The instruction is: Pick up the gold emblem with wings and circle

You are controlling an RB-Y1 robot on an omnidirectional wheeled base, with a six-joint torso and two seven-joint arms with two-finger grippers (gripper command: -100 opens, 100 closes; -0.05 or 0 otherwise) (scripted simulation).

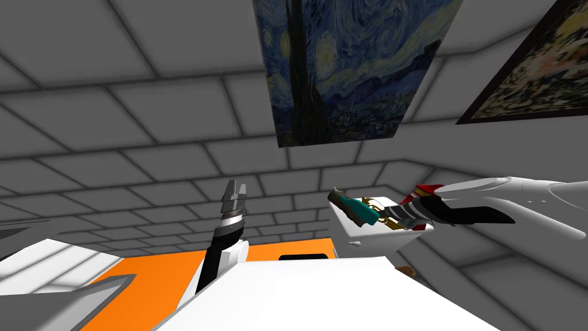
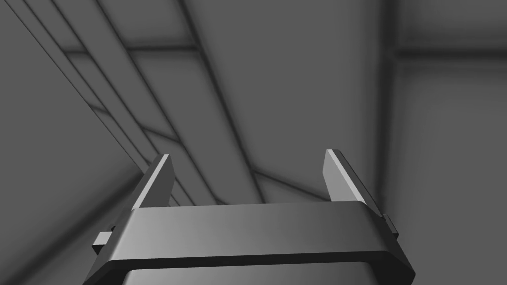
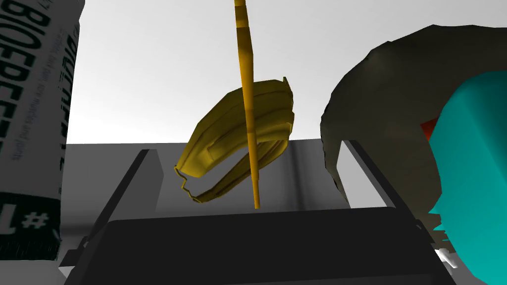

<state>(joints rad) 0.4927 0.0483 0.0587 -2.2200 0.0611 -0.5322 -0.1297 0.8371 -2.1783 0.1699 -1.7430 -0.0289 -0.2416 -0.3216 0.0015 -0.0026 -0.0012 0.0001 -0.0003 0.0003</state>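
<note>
The gold emblem stands edge-on, its thin ring upright and its wings spread to one side. It sits between the fingers of my right gripper, which is open, and neither finger touches it. In the head view the emblem lies on a white cabinet at the right, with my right gripper reaching in from the right. My left gripper is raised at centre left; its fingers stand open with nothing between them.
A white tube with dark lettering stands close beside one right finger. A teal and dark object crowds the other finger, also seen as the teal object on the cabinet top. An orange surface lies below.
</note>
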